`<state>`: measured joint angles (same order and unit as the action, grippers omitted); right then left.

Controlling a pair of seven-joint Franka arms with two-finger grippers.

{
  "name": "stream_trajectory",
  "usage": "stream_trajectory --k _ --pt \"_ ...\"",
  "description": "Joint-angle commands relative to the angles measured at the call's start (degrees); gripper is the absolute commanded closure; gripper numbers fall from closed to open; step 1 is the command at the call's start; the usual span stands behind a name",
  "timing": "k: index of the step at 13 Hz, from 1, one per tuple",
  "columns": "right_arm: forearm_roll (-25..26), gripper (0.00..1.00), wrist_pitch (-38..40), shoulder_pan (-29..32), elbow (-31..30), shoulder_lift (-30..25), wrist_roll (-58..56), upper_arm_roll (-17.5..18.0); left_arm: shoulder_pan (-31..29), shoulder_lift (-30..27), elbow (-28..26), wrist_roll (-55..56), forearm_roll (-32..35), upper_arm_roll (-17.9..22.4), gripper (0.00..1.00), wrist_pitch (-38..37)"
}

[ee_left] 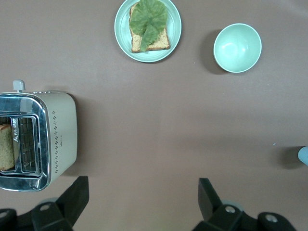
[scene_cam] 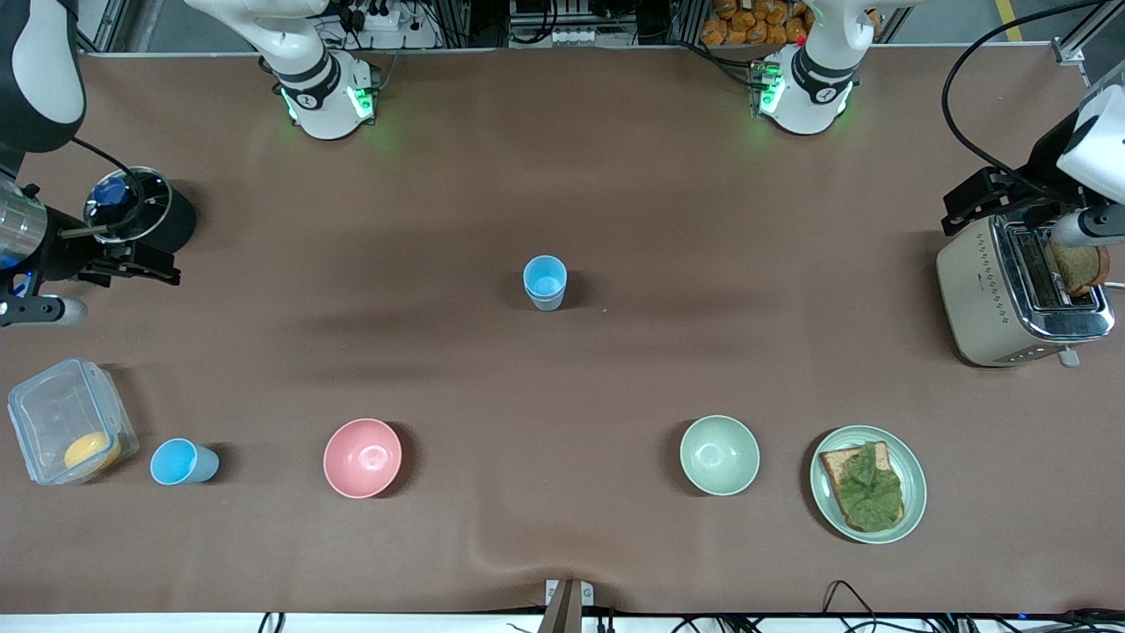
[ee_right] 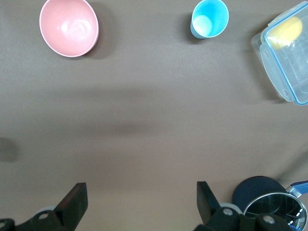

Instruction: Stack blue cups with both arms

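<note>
One blue cup [scene_cam: 545, 281] stands upright in the middle of the table; only its edge [ee_left: 304, 155] shows in the left wrist view. A second blue cup [scene_cam: 182, 462] stands near the front camera at the right arm's end, between a clear box and the pink bowl, and it also shows in the right wrist view [ee_right: 209, 18]. My right gripper [scene_cam: 130, 264] [ee_right: 141, 201] is open and empty, high over the table beside a black pot. My left gripper [scene_cam: 980, 200] [ee_left: 143, 196] is open and empty, high beside the toaster.
A pink bowl [scene_cam: 362, 457] and a pale green bowl [scene_cam: 719, 454] sit near the front camera. A plate [scene_cam: 914, 475] bears toast with lettuce. A toaster [scene_cam: 976, 299] holds a slice. A clear lidded box [scene_cam: 53, 413] and a black pot [scene_cam: 167, 215] stand at the right arm's end.
</note>
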<state>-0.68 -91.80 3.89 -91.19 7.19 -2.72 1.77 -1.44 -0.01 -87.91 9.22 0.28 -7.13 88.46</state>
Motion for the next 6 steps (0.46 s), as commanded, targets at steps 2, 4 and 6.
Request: stream_trajectory --k 2,4,6 --pt "0.4 0.0 -0.2 -0.1 -1.6 -1.7 -0.4 0.0 0.1 -1.0 -0.5 -1.1 -1.2 0.4 0.0 -0.5" --pt "0.4 0.0 -0.2 -0.2 -1.6 -1.7 -0.4 0.0 0.0 -1.0 -0.8 -1.1 -1.3 0.3 0.0 -0.5" --pt "0.3 0.0 -0.2 -0.1 -1.6 -1.7 -0.4 0.0 0.1 -0.9 -0.7 -1.0 -1.3 0.2 0.0 -0.6"
